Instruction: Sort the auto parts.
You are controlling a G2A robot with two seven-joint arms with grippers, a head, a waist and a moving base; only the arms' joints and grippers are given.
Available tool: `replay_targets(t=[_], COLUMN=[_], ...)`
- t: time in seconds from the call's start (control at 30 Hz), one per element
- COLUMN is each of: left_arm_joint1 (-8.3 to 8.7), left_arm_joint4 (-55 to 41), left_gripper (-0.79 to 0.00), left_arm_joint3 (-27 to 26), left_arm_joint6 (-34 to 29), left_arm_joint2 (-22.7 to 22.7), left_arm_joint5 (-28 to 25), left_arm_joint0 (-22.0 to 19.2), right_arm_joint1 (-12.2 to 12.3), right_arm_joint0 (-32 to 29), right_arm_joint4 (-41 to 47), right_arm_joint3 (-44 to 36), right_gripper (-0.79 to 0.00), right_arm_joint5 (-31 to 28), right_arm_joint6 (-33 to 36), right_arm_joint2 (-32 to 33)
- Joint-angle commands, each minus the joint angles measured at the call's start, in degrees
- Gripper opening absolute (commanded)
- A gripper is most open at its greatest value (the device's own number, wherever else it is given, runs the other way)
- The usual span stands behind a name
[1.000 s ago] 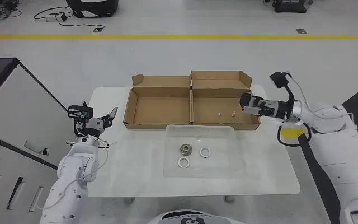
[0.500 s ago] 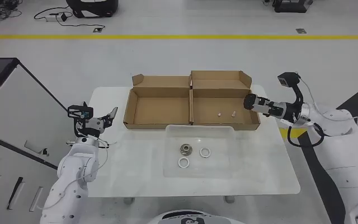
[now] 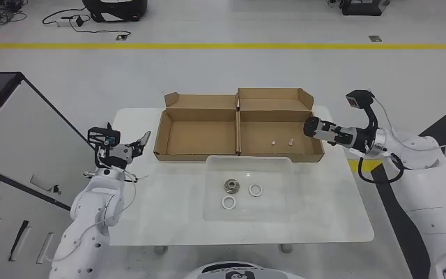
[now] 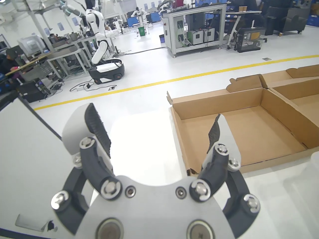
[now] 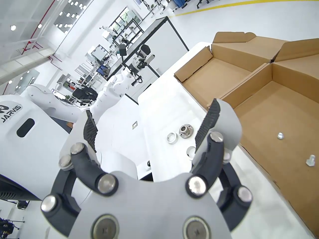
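Beyond the far right corner of the clear tray (image 3: pixel 273 208), the right pincer (image 3: pixel 307 128) hangs wide open and empty over the outer wall of the right box (image 3: pixel 279 127). Within the last second it has drawn back a little from above that box and now sits still. Two small bolts (image 3: pixel 274 142) lie on that box's floor, just behind the tray, so the drop there looks finished. Inside the tray a metal hub (image 3: pixel 231 185) and two rings (image 3: pixel 256 190) lie apart from one another, not yet sorted. The left box (image 3: pixel 198 134) stands just behind the tray's left half. Well off the tray's left side, the left pincer (image 3: pixel 139 141), jaws spread and empty, has shifted slightly toward the tray. A reach for a tray part seems next.
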Motion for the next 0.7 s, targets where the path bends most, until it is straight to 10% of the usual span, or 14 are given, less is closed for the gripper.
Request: replay_targets(t=[0.0,0.4,0.67], left_arm_joint1=[0.11,1.79,1.68], left_arm_joint4=[0.9,9.5,2.9], left_gripper=[0.000,0.000,0.000], left_arm_joint3=[-4.2,-15.3,-17.6], left_arm_joint6=[-3.9,-22.3,-40.5], left_arm_joint2=[0.4,3.8,11.2], left_arm_joint5=[-2.3,-29.3,-35.9], left_arm_joint0=[0.5,-6.2,-14.2], right_arm_joint1=[0.0,0.0,0.0], right_arm_joint0=[0.0,0.0,0.0], right_arm_joint4=[0.0,0.0,0.0], right_arm_joint3=[0.0,0.0,0.0], right_gripper=[0.000,0.000,0.000], right_arm_joint5=[0.0,0.0,0.0], right_arm_joint6=[0.0,0.0,0.0], right_arm_joint2=[0.0,0.0,0.0])
